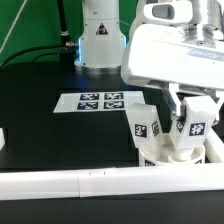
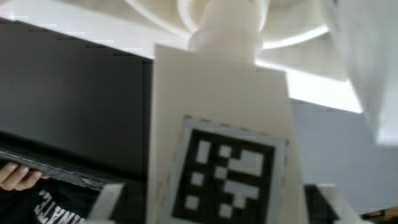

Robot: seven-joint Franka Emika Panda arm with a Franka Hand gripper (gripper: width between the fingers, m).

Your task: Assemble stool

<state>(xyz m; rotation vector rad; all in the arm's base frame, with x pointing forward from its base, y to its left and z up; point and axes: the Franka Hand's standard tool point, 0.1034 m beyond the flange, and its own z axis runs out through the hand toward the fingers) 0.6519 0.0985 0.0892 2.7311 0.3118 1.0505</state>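
In the exterior view the round white seat lies at the right, against the white front rail. Two white legs stand up from it, each with a black-and-white tag. One leg stands free and tilts slightly. My gripper comes down from above and is shut on the other leg. In the wrist view that held leg fills the middle, its tag facing the camera and its far end at the seat. A finger shows on either side of the leg, and my gripper clamps it.
The marker board lies flat on the black table behind the seat. A long white rail runs along the front, with another rail piece at the exterior view's right. The robot base stands at the back.
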